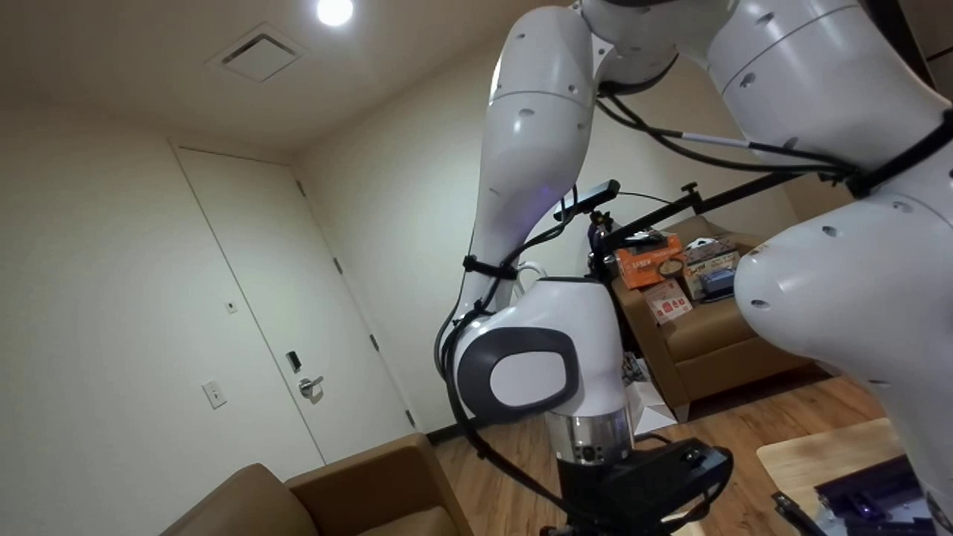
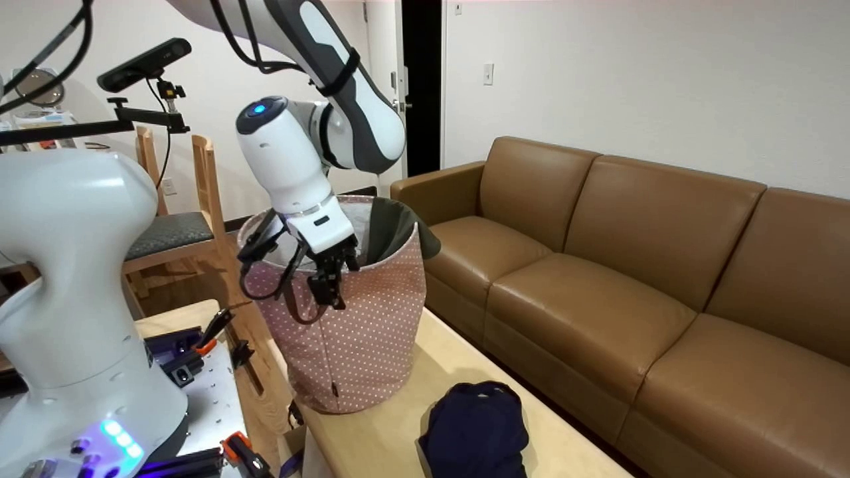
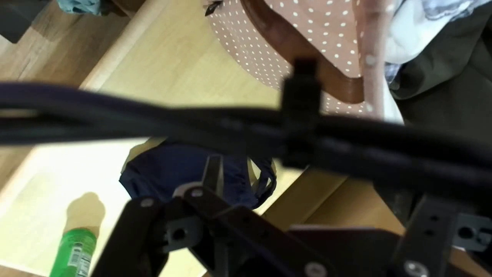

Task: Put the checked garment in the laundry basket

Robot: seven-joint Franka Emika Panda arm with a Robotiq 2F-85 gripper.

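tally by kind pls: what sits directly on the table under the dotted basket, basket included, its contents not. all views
Laundry basket: 1
Navy cloth bundle: 1
Green container, cut off by the wrist view's edge: 1
Total in view: 3

basket point(image 2: 372, 338) — matt cloth | tabletop point(image 2: 378, 438): smooth wood | sofa point(image 2: 597, 312): leather-look, soft sheen | arm shell point(image 1: 536, 149) — glossy, plastic-looking

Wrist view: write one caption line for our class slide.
Seen past blurred black cables, a dotted laundry basket, dark blue cloth and a green container share a pale tabletop.
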